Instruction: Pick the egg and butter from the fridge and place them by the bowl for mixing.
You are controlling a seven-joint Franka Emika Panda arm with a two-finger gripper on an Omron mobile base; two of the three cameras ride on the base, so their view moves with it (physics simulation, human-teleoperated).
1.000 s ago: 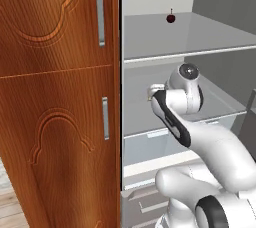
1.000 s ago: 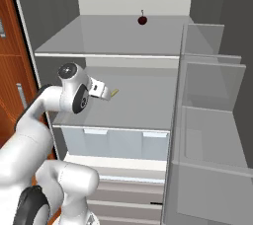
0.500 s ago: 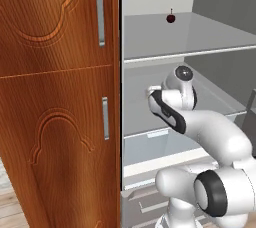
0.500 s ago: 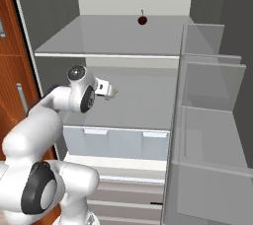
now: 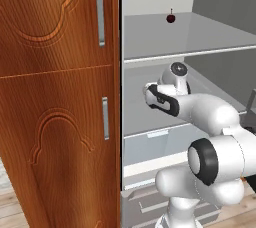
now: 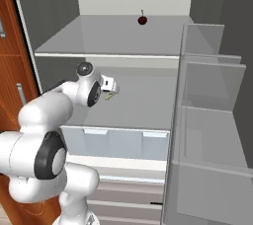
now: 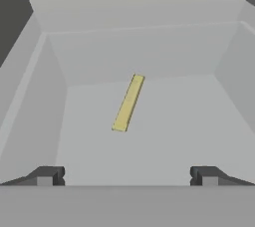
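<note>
The fridge (image 6: 123, 36) stands open in front of me. A thin pale-yellow butter (image 7: 128, 102) stick lies flat on its middle shelf, a short way ahead of my gripper (image 7: 127, 176) and centred between the two dark fingertips (image 7: 47, 175). The jaws are open with nothing between them. In the right base view the gripper (image 6: 109, 85) hovers over the left part of the middle shelf, with the butter (image 6: 108, 97) just below and in front of it. The egg and the bowl are out of view.
A dark red stemmed fruit (image 6: 142, 20) sits at the back of the top shelf. A translucent drawer (image 6: 118, 142) lies under the middle shelf. The door's clear shelves (image 6: 212, 120) stand to the right, and a carved brown wooden cabinet (image 5: 55, 97) to the left.
The arm has reached further into the middle shelf, its elbow swinging forward and up. The gripper stays open and the butter has not moved.
</note>
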